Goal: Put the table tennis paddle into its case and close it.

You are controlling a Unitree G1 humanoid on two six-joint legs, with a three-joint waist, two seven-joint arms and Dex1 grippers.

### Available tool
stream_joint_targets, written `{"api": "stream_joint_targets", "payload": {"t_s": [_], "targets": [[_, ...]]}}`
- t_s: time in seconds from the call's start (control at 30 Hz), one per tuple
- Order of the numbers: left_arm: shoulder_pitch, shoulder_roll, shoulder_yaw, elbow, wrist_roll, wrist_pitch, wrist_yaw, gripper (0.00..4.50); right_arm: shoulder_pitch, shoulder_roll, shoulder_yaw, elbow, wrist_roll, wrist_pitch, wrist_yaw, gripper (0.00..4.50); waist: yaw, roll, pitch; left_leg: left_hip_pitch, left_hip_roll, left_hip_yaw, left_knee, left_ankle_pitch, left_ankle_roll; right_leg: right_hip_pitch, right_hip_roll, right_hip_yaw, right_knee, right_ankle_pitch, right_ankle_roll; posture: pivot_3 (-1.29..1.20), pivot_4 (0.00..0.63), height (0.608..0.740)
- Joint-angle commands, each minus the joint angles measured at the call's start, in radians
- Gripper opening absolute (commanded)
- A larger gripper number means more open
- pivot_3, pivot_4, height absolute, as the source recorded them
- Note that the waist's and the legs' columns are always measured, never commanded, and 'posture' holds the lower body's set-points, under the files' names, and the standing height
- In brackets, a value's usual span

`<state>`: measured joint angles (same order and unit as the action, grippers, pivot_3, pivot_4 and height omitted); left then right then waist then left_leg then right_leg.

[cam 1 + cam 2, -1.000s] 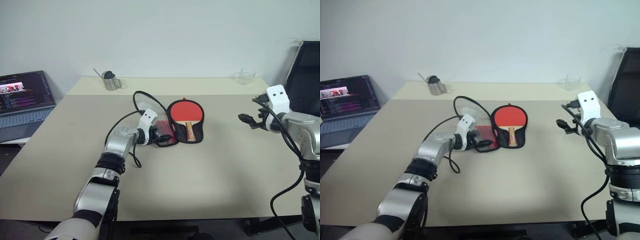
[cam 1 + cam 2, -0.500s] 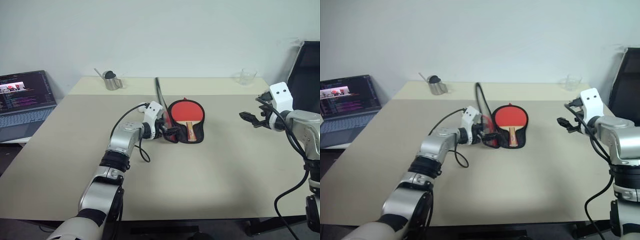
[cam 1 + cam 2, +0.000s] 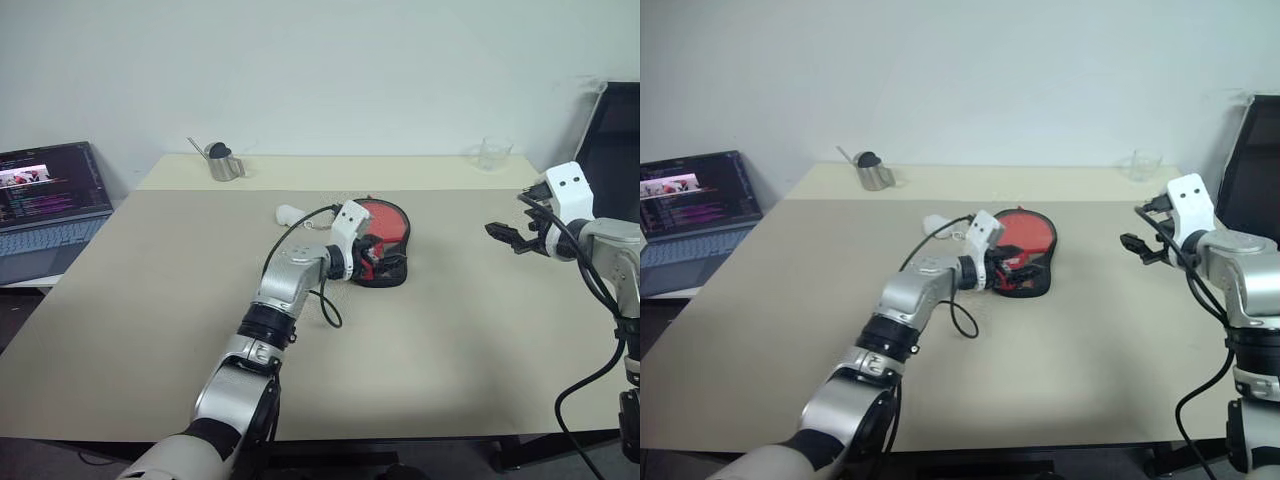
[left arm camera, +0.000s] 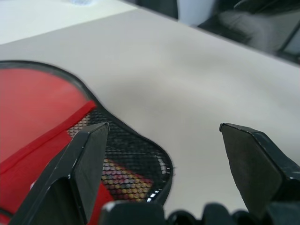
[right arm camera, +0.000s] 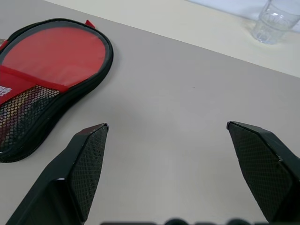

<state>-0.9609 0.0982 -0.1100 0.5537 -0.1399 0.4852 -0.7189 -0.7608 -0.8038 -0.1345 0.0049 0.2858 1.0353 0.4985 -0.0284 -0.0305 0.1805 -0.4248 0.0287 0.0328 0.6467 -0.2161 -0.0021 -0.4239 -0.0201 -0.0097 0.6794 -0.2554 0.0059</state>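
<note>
The case (image 3: pixel 390 219) lies in the middle of the table with its red-panelled, black-mesh flap (image 5: pixel 51 51) folded down over the table tennis paddle. The paddle's red face shows through the flap's clear window; a tan and red patch of its handle (image 4: pixel 123 174) shows through the mesh. My left gripper (image 3: pixel 372 262) hovers open just above the case's narrow end, with nothing between its fingers (image 4: pixel 89 154). A small white fluffy charm (image 3: pixel 287 212) rests on the table left of the case. My right gripper (image 3: pixel 505 238) hangs open and empty in the air over the table's right side, well apart from the case.
A laptop (image 3: pixel 45 200) stands open off the table's left edge. A small metal jug (image 3: pixel 222 163) sits at the back left and a clear glass (image 3: pixel 492 152) at the back right. A black chair (image 3: pixel 615 140) stands at the far right. My left arm's cable (image 3: pixel 325 310) loops onto the table.
The case's flap lay open to the left, then stood upright, and now lies down over the paddle. My left gripper swung right with it. The right arm stayed still.
</note>
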Motion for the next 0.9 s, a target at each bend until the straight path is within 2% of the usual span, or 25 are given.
{"api": "stream_joint_targets", "payload": {"t_s": [0.03,0.17,0.33,0.53,0.7,0.9], "targets": [[-0.02,-0.009,0.013,-0.018,-0.007,-0.03,0.021,4.14,-0.019,-0.019,-0.031,-0.024,-0.003,0.005,-0.008,4.46,-0.001,0.0,0.0,0.0,0.0,0.0,0.0,0.0,0.0,0.0,0.0,0.0,0.0,0.0,0.0,0.0,0.15,0.74],[0.005,0.053,0.037,-0.139,-0.098,-0.011,-0.13,4.14,-0.036,0.065,-0.093,-0.03,0.063,0.093,-0.041,4.46,-0.005,0.0,0.0,0.0,0.0,0.0,0.0,0.0,0.0,0.0,0.0,0.0,0.0,0.0,0.0,0.0,0.15,0.74],[0.071,0.299,0.035,-0.301,-0.18,0.021,-0.409,4.14,-0.033,0.262,-0.139,-0.034,0.111,0.177,-0.128,4.46,-0.014,0.001,0.0,0.004,0.002,0.0,-0.002,0.003,-0.005,0.0,0.002,0.001,0.002,0.0,-0.001,0.0,0.15,0.74],[0.126,0.514,0.075,-0.3,-0.195,0.012,-0.515,4.14,-0.059,0.464,-0.148,0.068,0.112,0.149,-0.211,4.46,-0.007,0.001,0.0,0.006,0.003,0.0,-0.002,0.004,-0.006,0.003,0.003,0.0,0.002,0.0,0.0,0.0,0.15,0.74],[0.213,0.6,0.084,-0.391,-0.224,0.043,-0.564,4.14,-0.096,0.528,-0.137,0.228,0.085,0.055,-0.233,4.46,0.002,0.001,0.0,0.004,0.002,0.0,-0.001,0.004,-0.005,0.003,0.001,0.0,0.0,0.001,-0.001,0.0,0.15,0.74],[0.269,0.636,0.106,-0.476,-0.251,0.086,-0.538,4.14,-0.118,0.538,-0.11,0.414,0.058,-0.061,-0.231,4.46,0.001,0.001,0.0,0.003,0.002,-0.001,-0.001,0.004,-0.005,0.002,0.001,-0.001,0.0,0.002,-0.002,0.0,0.15,0.74]]}}
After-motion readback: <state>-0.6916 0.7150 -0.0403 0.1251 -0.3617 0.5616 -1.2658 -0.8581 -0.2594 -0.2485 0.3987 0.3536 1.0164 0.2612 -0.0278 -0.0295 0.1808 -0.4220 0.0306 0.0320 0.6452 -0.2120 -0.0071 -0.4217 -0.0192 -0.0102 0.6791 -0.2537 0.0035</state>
